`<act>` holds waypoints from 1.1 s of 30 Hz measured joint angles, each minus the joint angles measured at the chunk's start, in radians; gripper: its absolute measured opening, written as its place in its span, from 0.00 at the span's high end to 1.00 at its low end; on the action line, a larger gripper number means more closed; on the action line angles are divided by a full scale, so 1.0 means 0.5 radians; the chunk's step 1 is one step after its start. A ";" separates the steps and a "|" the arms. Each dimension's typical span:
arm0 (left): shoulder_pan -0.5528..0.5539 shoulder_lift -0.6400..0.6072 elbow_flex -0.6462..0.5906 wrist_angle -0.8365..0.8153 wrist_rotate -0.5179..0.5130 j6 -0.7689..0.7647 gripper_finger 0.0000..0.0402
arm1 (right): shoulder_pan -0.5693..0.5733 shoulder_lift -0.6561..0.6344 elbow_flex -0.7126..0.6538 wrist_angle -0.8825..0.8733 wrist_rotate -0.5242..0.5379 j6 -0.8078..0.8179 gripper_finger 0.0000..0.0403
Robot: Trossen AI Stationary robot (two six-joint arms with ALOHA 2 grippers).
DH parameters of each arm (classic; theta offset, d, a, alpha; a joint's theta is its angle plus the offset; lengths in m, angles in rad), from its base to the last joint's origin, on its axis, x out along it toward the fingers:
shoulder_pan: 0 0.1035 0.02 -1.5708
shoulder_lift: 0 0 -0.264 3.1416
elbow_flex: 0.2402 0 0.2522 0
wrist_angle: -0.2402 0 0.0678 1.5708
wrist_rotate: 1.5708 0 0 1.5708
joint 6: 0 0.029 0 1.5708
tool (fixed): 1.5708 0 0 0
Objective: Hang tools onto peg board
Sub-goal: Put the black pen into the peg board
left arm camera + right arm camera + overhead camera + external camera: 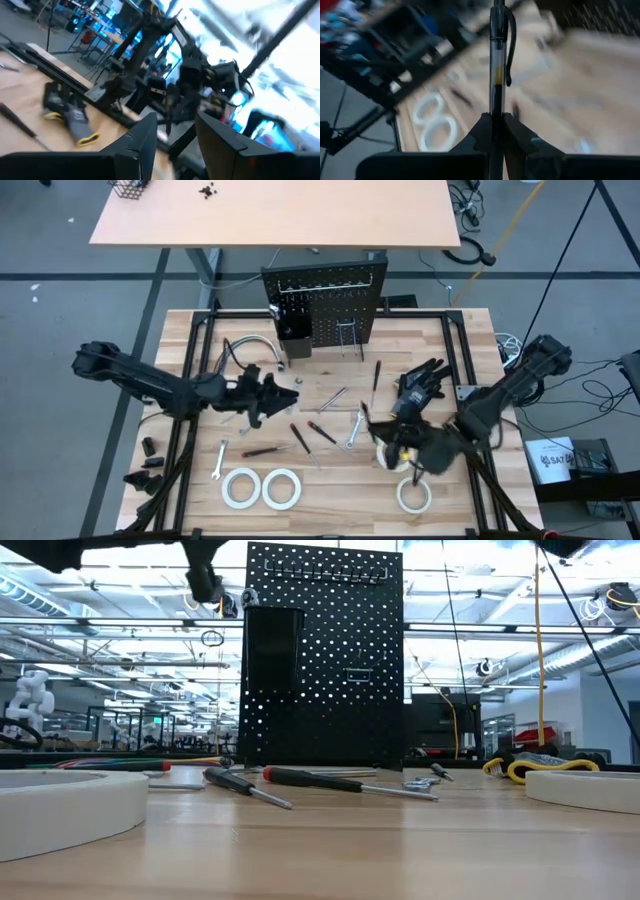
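While the left end effector (275, 392) hovers above the desk (330, 480) with fingers apart and nothing between them, tape rolls (262, 488) lie nearby. Farther right, the right end effector (494, 131) is clamped on a thin clear-barrelled pen (497, 65), well away from the peg board (325, 305). Little writing can be read.

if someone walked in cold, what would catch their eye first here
Probably the right gripper, raised above the table's right side and shut on a slim pen that sticks out straight past its fingers. Next, the black peg board standing upright at the table's far edge, and the white tape rolls lying flat at the near edge.
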 joint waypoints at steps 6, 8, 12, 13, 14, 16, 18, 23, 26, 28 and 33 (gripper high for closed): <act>-0.006 0.317 0.051 0.306 0.020 -0.115 0.66 | -0.320 0.152 -0.001 0.771 -0.338 -0.811 0.96; -0.016 0.387 0.098 0.313 0.050 -0.057 0.66 | -0.406 0.210 0.000 0.920 -0.477 -0.919 0.96; -0.049 0.464 0.209 0.326 0.109 0.216 0.65 | -0.536 0.316 -0.001 1.148 -0.760 -1.016 0.96; -0.057 0.472 0.232 0.325 0.115 0.311 0.65 | -0.563 0.340 -0.001 1.195 -0.816 -1.024 0.96; -0.061 0.479 0.256 0.325 0.114 0.401 0.65 | -0.585 0.364 -0.001 1.239 -0.866 -1.035 0.96; -0.066 0.490 0.288 0.294 0.089 0.466 0.65 | -0.617 0.405 -0.001 1.311 -0.935 -1.070 0.96; -0.057 0.502 0.308 0.254 0.073 0.421 0.65 | -0.639 0.421 -0.001 1.359 -0.951 -1.094 0.95; -0.049 0.509 0.331 0.136 0.027 0.388 0.65 | -0.689 0.428 -0.001 1.378 -0.953 -1.142 0.95; -0.049 0.510 0.331 0.134 -0.030 0.391 0.65 | -0.710 0.428 -0.001 1.377 -0.953 -1.163 0.95; -0.048 0.510 0.331 0.140 -0.048 0.391 0.65 | -0.719 0.428 -0.001 1.377 -0.953 -1.177 0.95; -0.048 0.510 0.331 0.132 -0.068 0.438 0.67 | -0.727 0.428 -0.001 1.377 -0.955 -1.187 0.95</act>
